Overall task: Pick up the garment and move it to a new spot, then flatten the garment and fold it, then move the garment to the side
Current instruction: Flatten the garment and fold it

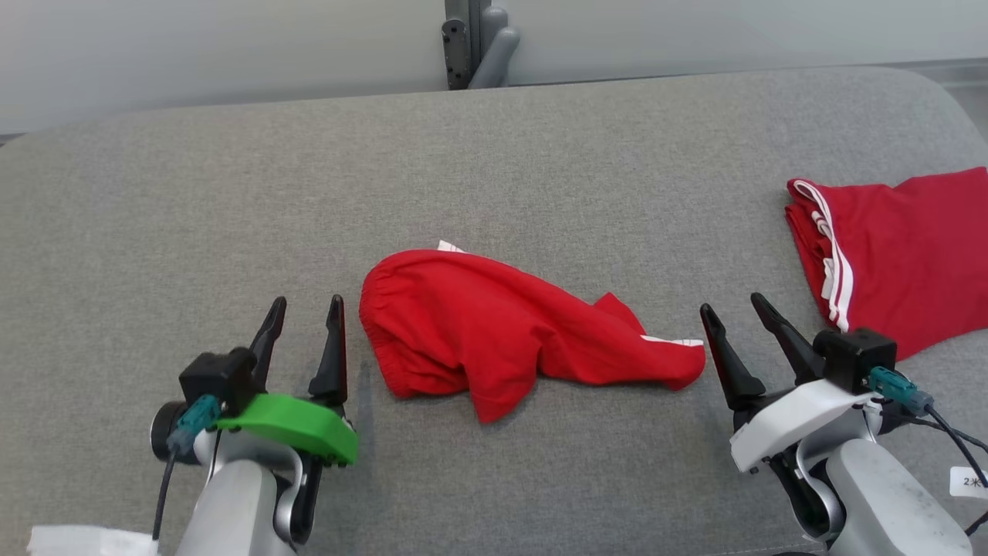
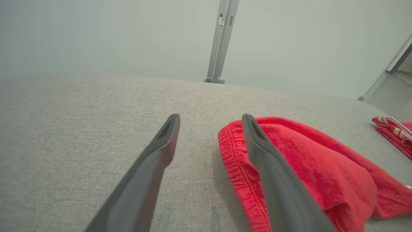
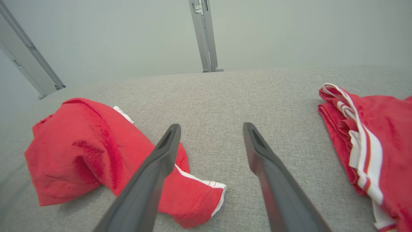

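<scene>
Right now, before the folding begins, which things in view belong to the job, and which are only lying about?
Belong to the job:
crumpled red shorts, centre of the grey padded surface
left gripper, jaws open
right gripper, jaws open

Only lying about:
folded red garment with white stripes, far right
grey metal post behind the surface

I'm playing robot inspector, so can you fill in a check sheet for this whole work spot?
Surface: grey padded surface, flat.
Job's things: red garment, crumpled, mid-surface between the grippers, held by neither.
Clutter: folded striped garment at the right edge; white tag lower right.
Grippers: left gripper open, near the waistband; right gripper open, near the hem.
Cables: left wrist cable, right wrist cable, neither on the red garment.
Surroundings: pale wall, grey post behind.
</scene>
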